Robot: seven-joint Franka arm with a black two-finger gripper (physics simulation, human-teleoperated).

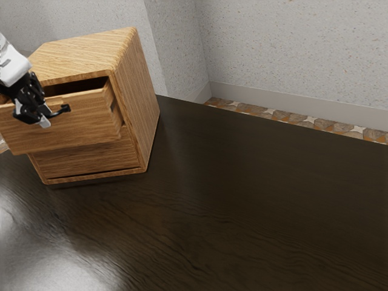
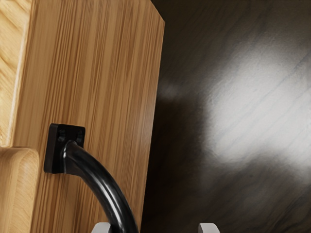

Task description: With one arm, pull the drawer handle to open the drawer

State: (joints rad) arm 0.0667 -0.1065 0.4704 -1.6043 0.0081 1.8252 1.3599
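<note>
A wooden cabinet [image 1: 132,79] stands at the exterior view's left on a dark surface. Its top drawer [image 1: 76,124] is pulled partly out, with a dark gap showing above its front. The lower drawer [image 1: 85,159] sits flush. My gripper [image 1: 36,115] is at the top drawer's black handle [image 1: 60,110]. In the wrist view the curved black handle [image 2: 99,182] runs from its mount plate on the drawer front [image 2: 92,73] down between my fingertips [image 2: 101,227]. It lies close to one fingertip, and the other stands well apart from it. The gripper [image 2: 154,228] is open around the handle.
The dark glossy wood surface [image 1: 242,212] stretches wide to the exterior view's right and front of the cabinet. Behind it runs a speckled wall [image 1: 291,42] with a pale skirting board and a patterned floor strip [image 1: 303,118].
</note>
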